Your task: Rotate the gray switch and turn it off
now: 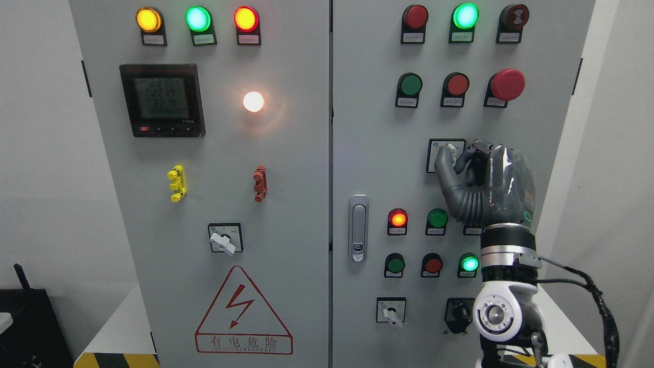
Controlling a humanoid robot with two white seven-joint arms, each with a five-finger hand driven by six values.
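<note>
Gray cabinet doors packed with lamps and buttons, and the right hand (483,186) has thumb and fingers curled onto the gray switch (446,155) at its upper left, so a slipping pinch could leave the knob unturned.

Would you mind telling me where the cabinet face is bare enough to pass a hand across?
Bare patches: between the white lamp and the red clip, and left of the door latch below that clip. The right door is crowded: buttons and lamps surround the right hand, which covers the gray switch.
</note>
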